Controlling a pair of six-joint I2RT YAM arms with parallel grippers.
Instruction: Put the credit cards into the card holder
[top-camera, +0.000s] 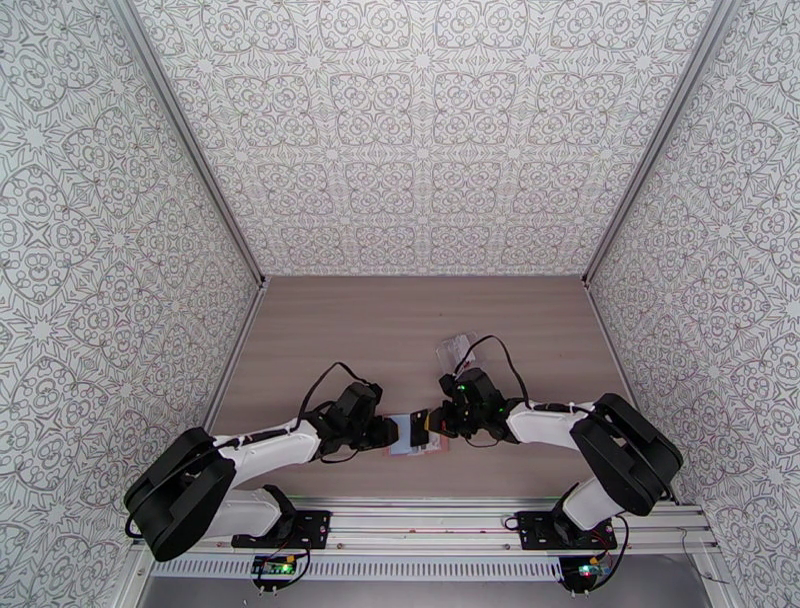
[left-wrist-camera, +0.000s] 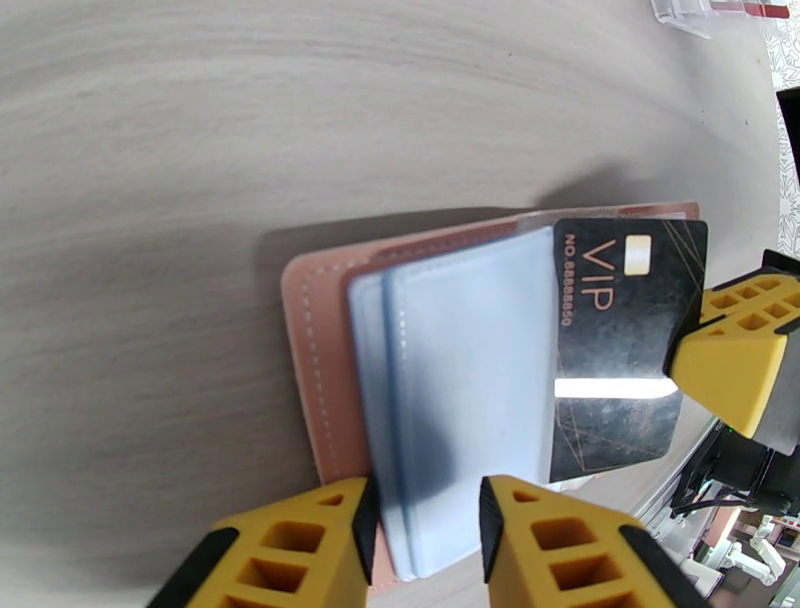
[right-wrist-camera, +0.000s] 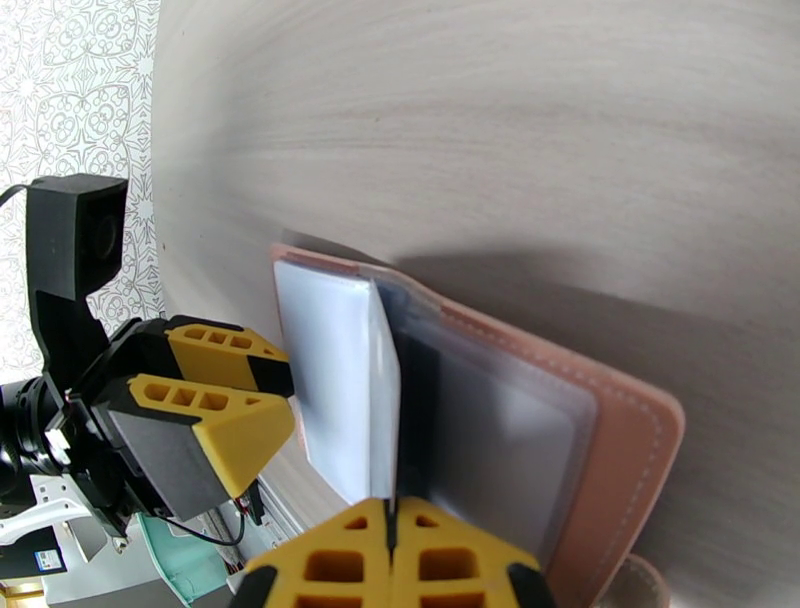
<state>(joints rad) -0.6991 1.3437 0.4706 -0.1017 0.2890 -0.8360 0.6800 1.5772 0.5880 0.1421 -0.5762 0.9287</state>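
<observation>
While the right end effector (right-wrist-camera: 392, 515) clamps a black card (left-wrist-camera: 620, 350) – one edge tucked into a pocket (left-wrist-camera: 460, 370) of the open holder (left-wrist-camera: 318, 400) – the left end effector (left-wrist-camera: 422, 515) straddles that pocket; whether it grips cannot be told.

Pinkish-brown card holder (left-wrist-camera: 318, 340) lying open on the surface, middle of the left wrist frame, blue-grey pockets showing, and there's the glossy black card (left-wrist-camera: 620, 340), gold VIP lettering, partly tucked in, jutting right

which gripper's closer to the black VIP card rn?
Right. The right gripper is clamped on the black card's outer edge. The left gripper straddles the holder's blue pockets, just beside the card.
</observation>
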